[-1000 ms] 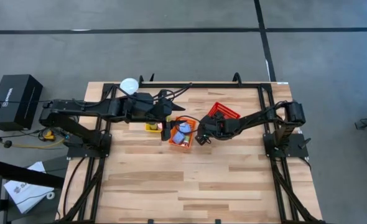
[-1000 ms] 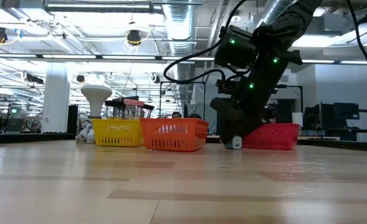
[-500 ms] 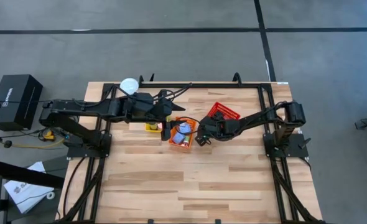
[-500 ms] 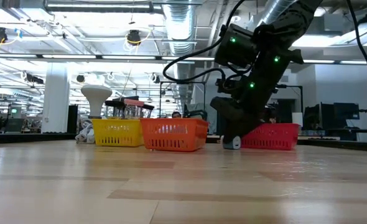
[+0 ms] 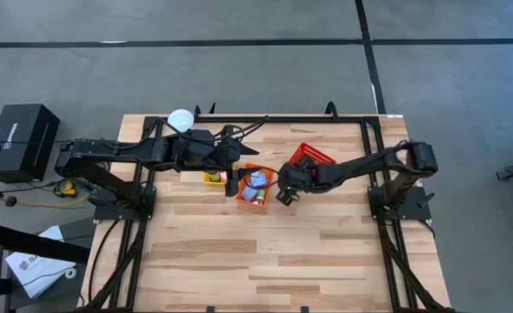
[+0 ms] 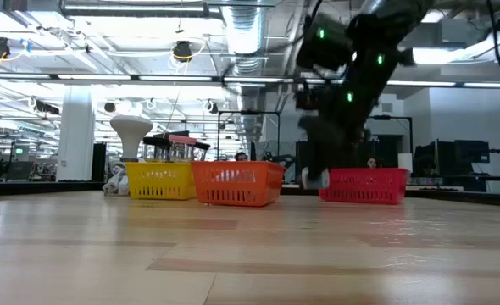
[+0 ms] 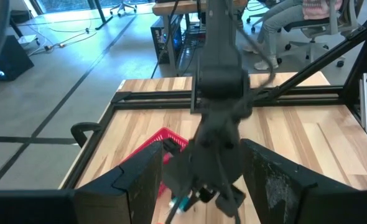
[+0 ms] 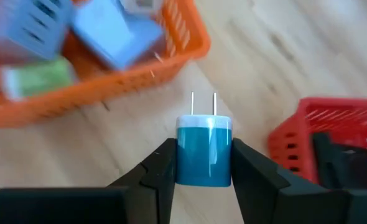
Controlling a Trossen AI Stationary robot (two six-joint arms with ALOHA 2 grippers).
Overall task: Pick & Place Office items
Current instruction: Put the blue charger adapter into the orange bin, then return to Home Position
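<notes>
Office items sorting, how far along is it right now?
Done: several items lie in the orange basket. In hand: the right pincer grips a blue plug adapter, lifted between that basket and the red basket. Left: dropping it in. Left pincer waits over the baskets.

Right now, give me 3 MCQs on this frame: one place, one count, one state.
1. Where is the right gripper? A over the yellow basket; B between the orange basket and the red basket; C off the table.
2. How many mesh baskets stand on the table? A two; B three; C five.
3. The right gripper is: A open and empty; B shut on the blue plug adapter; C out of view.

Key: B, the high view puts it between them; B, yellow basket, orange and red; B, its fingers press the adapter's sides.
</notes>
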